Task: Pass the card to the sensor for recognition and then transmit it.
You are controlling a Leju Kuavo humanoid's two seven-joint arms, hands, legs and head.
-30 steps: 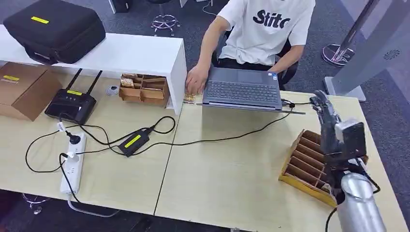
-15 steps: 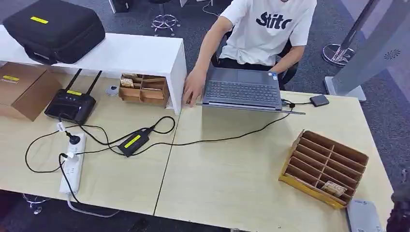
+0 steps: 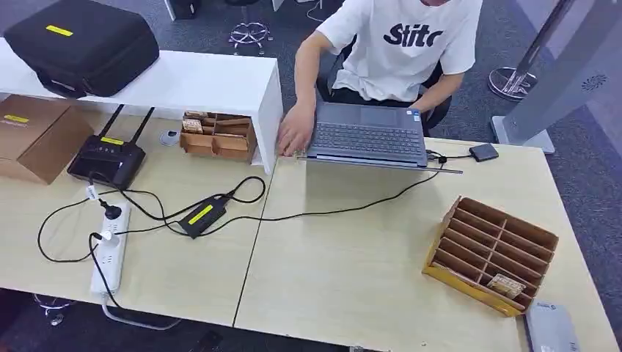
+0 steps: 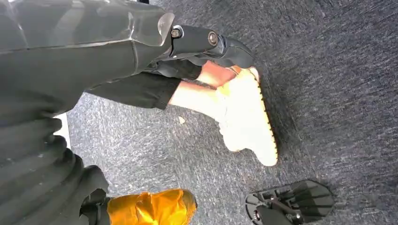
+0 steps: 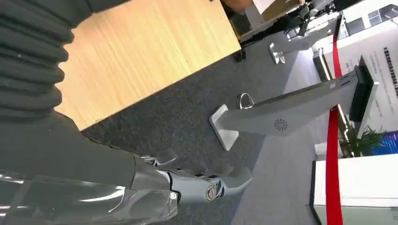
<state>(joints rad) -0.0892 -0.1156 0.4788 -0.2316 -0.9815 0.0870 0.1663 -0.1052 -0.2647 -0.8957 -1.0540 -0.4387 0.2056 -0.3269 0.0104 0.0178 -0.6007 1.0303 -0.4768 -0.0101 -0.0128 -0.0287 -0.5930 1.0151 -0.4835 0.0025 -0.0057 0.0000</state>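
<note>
A patterned card (image 3: 506, 284) lies in a front slot of the wooden slotted box (image 3: 490, 253) at the table's right. The small black sensor (image 3: 484, 152) sits at the far right edge, cabled to the grey laptop (image 3: 369, 136). My left hand (image 4: 141, 42) hangs over the carpet with its fingers stretched out, holding nothing. My right hand (image 5: 155, 187) also hangs beside the table (image 5: 141, 51), fingers extended and bare.
A person in a white shirt (image 3: 400, 44) sits behind the laptop, one hand (image 3: 296, 132) by its left edge. A black cable (image 3: 330, 211) crosses the table. A grey device (image 3: 550, 328) lies at the near right corner. A router, power strip and boxes stand at left.
My right arm, raised over the slotted box toward the sensor a second ago, has dropped out of the head view. The person's hand shifted slightly by the laptop.
</note>
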